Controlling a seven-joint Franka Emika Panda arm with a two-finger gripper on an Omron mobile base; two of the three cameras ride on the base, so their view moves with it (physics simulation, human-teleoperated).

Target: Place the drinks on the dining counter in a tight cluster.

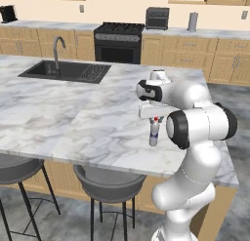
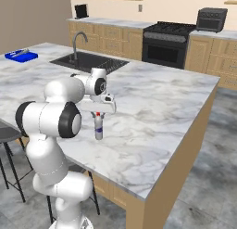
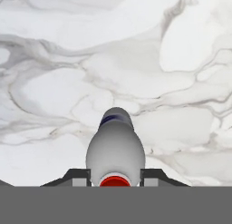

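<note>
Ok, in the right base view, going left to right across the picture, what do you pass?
Blue tray → sink faucet → gripper shut on the small whitish-grey bottle → black stove → toaster oven.

The bottle [image 1: 154, 134] was whitish-grey with a red cap and a blue label. The dining counter [image 1: 73, 118] was white-grey veined marble on tan wood — its sink [image 1: 66, 70] black, the stools [image 1: 108, 182] grey.

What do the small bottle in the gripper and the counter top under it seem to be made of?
Bottle: probably plastic, since the body looks whitish-grey and opaque, with a red cap and a blue label; the rendering leaves it open.
Counter top: looks like polished marble, white with grey veins and a soft sheen.
</note>
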